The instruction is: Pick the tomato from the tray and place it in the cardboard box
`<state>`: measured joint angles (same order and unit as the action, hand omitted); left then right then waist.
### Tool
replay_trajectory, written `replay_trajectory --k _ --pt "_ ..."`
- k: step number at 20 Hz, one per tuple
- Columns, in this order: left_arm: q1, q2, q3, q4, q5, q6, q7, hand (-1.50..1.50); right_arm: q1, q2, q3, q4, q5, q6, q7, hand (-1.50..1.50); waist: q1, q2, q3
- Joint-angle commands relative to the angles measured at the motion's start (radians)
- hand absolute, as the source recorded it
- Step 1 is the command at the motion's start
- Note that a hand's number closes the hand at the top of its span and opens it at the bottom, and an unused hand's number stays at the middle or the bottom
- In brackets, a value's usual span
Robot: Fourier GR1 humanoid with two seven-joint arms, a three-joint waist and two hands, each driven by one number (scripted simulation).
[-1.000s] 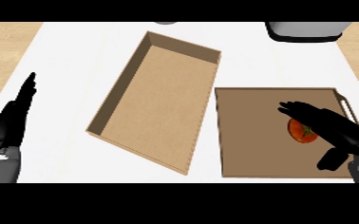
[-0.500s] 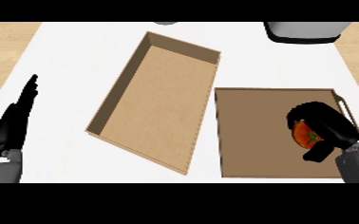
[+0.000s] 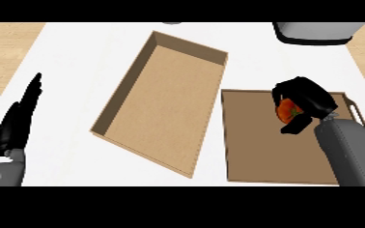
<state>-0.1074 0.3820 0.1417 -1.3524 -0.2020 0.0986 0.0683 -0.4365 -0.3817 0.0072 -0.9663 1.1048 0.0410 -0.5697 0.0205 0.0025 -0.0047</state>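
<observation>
Right hand (image 3: 305, 98) curled round the tomato (image 3: 288, 110), fingers arched over the top and thumb hooked below, only a slice of red showing between them. Tomato over the upper right part of the tray (image 3: 249, 140); cannot tell whether clear of the tray floor or resting on it. Cardboard box (image 3: 165, 101) just left of the tray, lying at a slant, open side up, right side almost touching the tray's far left corner. Left hand (image 3: 20, 121) at the left edge, fingers straight and holding nothing, held above the white counter (image 3: 85, 58), well apart from the box. Grey pot-like thing (image 3: 317, 31) at the top right, partly cut off.

Likely step: lift and carry leftward to the box. Risks from here: round, smooth fruit rolling out of the curl if the thumb sits too low under it; too low a carry catching the tray's rim or the box's near wall and nudging the slanted box aside; letting go over the wall instead of past it, with the tomato bouncing onto the counter
</observation>
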Motion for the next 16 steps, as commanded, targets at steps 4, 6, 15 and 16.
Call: replay_trajectory --k 4,6,15,16 --pt "0.056 -0.013 0.017 0.004 -0.011 -0.001 -0.065 0.0 -0.178 0.034 -0.048 0.042 -0.015 0.002 0.055 1.5 -0.011 -0.002 0.005" --pt "-0.014 -0.018 0.018 0.048 -0.02 0.01 -0.024 0.0 -0.226 0.044 -0.083 0.082 -0.05 -0.032 0.017 1.5 -0.012 0.0 0.005" --pt "0.049 -0.004 0.023 -0.075 -0.017 -0.017 0.043 0.0 -0.264 0.086 -0.089 -0.199 -0.207 0.106 -0.027 1.5 -0.016 -0.007 0.005" --pt "-0.037 -0.004 0.029 0.014 -0.029 -0.009 0.039 0.0 -0.195 0.12 -0.048 -0.271 -0.199 0.114 -0.016 1.5 -0.027 -0.005 0.004"
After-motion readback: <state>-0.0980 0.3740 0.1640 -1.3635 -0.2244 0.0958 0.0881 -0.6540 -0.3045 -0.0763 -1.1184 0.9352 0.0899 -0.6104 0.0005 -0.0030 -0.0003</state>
